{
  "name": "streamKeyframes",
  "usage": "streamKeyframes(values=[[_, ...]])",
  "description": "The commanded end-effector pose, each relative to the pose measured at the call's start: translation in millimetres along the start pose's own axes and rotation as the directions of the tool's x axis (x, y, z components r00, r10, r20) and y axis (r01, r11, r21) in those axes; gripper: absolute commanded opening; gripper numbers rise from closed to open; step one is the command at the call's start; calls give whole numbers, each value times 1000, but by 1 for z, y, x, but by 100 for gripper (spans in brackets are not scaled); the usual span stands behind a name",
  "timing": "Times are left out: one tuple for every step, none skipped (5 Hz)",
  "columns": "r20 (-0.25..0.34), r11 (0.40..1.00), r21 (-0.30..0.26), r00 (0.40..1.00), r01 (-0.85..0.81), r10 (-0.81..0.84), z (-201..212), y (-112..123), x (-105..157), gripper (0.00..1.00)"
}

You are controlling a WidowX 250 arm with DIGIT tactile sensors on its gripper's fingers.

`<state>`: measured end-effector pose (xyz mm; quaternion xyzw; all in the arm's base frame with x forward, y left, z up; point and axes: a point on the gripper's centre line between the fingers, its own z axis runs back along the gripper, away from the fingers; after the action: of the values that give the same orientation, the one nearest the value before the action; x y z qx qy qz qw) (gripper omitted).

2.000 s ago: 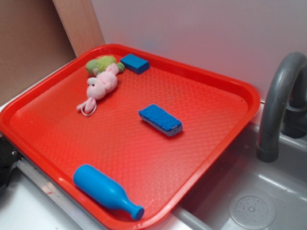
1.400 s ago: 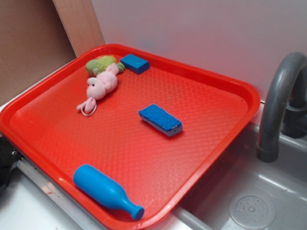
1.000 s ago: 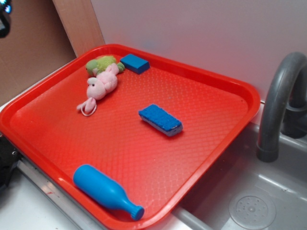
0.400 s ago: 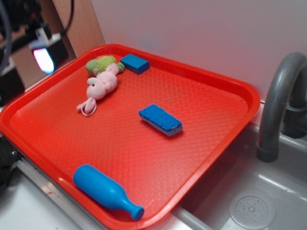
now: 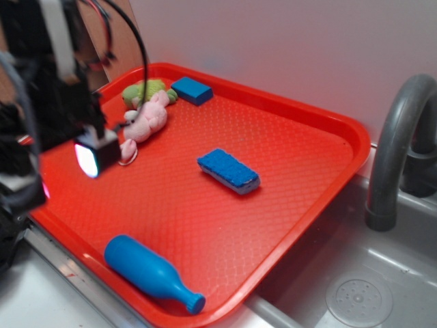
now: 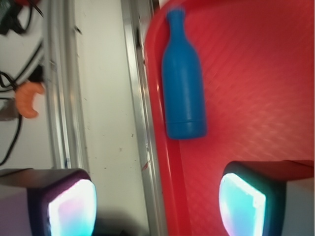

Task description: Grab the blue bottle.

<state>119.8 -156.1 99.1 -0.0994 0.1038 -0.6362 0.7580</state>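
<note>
The blue bottle (image 5: 147, 270) lies on its side at the front edge of the red tray (image 5: 321, 109), with its neck pointing right. In the wrist view the blue bottle (image 6: 183, 83) lies just inside the tray rim (image 6: 165, 162), neck pointing away from me. My gripper (image 5: 61, 174) hovers over the tray's left side, above and left of the bottle, and does not touch it. The gripper (image 6: 157, 206) is open, its glowing pads (image 6: 241, 204) far apart on either side of the rim, with nothing between them.
A blue textured sponge (image 5: 229, 171) lies mid-tray. A small blue block (image 5: 192, 89), a green plush (image 5: 143, 90) and a pink plush (image 5: 145, 121) sit at the back left. A grey faucet (image 5: 396, 150) and sink (image 5: 355, 294) are to the right.
The gripper came into view from the upper left and dropped down over the tray's left side. The bottle and the other objects have not moved.
</note>
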Motion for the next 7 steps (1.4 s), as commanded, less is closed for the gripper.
streamKeyframes(values=[[13, 993, 16, 993, 116, -116, -30, -13, 5, 100], [6, 986, 54, 987, 160, -160, -39, -10, 10, 100], [-5, 985, 46, 986, 166, -166, -47, -7, 19, 100], [24, 994, 75, 996, 83, -86, -44, -4, 29, 100], [12, 992, 77, 995, 96, -97, -48, -3, 39, 100], [-69, 993, 100, 996, 60, -54, -56, -3, 48, 0], [-86, 992, 114, 996, 49, -39, -58, -6, 49, 0]])
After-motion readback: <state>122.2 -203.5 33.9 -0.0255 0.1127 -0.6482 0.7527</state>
